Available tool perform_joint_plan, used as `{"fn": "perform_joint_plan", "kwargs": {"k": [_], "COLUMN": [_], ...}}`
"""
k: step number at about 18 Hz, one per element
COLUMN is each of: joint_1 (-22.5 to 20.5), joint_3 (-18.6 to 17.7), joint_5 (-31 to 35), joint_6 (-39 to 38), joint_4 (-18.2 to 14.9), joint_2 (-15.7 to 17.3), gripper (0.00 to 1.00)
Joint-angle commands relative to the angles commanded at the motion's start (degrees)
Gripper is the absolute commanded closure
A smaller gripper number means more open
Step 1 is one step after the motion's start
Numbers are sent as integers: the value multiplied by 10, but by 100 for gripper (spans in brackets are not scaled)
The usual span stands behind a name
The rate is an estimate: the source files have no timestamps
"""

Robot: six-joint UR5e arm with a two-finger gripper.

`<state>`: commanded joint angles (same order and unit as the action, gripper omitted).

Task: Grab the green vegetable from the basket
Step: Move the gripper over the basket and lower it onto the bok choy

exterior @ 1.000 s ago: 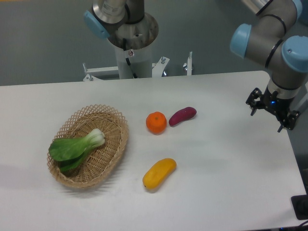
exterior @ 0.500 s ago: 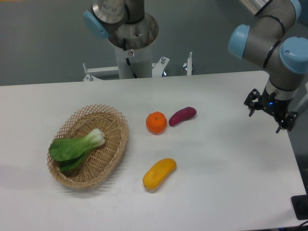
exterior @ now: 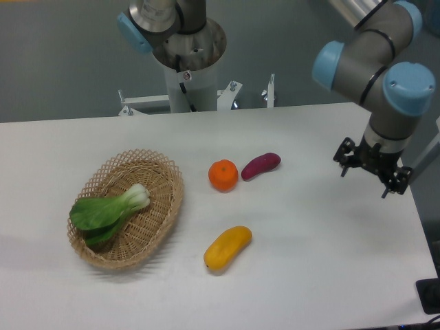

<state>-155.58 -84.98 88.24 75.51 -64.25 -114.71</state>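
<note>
Inside the basket lies the green vegetable, dark-leaved, pale-stalked; the gripper hangs spread, empty.

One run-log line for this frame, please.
gripper: open, empty, right side | bok choy: in basket, untouched | stage: approach, no grasp yet

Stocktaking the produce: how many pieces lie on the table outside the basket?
3: an orange at the centre, a purple sweet potato just right of it, and a yellow fruit nearer the camera. None appears hidden.
</note>
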Motion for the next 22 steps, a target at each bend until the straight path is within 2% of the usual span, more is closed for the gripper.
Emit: {"fn": "perform_joint_plan", "kwargs": {"k": [4,6,9,14,19,22], "joint_1": [58,93,146,206,284,316], "joint_3": [-33,-38,-38,-48,-63,-86], "joint_5": [-11,-11,-16,-90,-92,-93], "joint_6": [-39,-71,-108,-114,-144,-156], "joint_4": [3,2,1,1,0,1], "joint_2": [21,26,26,28,23,22], "gripper": [0,0,0,0,0,0]}}
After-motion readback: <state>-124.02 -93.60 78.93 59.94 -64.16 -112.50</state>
